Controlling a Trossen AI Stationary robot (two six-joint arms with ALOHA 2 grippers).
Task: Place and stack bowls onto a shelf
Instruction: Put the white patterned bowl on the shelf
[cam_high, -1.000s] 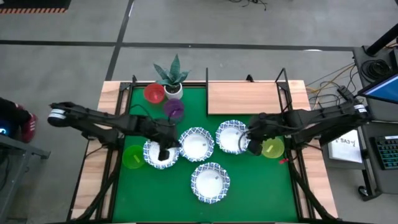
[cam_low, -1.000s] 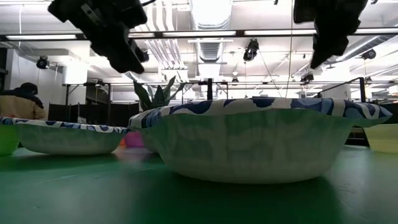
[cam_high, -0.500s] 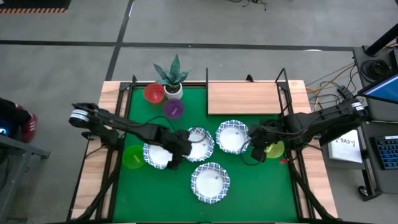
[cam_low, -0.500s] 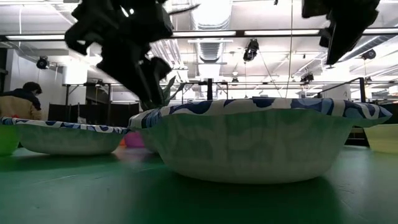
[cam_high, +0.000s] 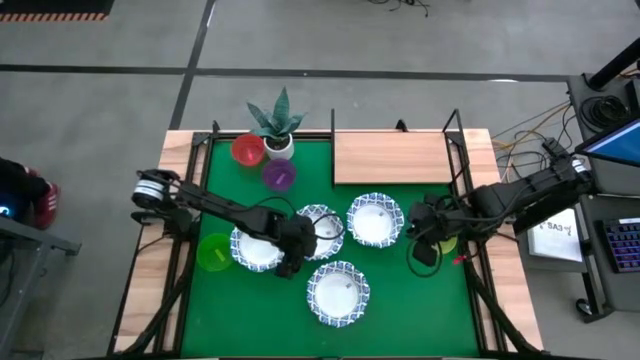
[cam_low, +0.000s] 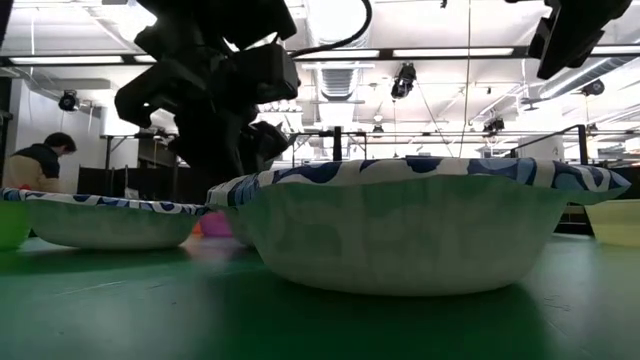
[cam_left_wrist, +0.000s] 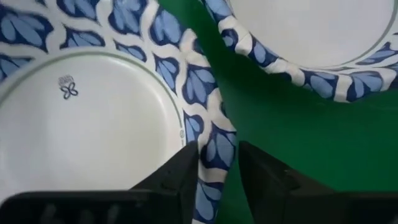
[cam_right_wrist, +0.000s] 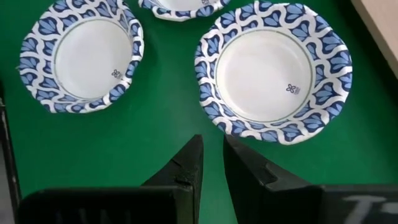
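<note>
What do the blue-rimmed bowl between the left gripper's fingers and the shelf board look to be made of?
The blue-rimmed bowl looks like paper or thin pressed pulp: matte white, with a wavy crimped rim and a small printed mark inside. It could be thin plastic. The left gripper straddles its rim. The shelf looks like light, unglossed wood, with a thin black metal frame.

Overhead, table-level and two close wrist cameras all share the patterned bowls (cam_high: 337, 291).
</note>
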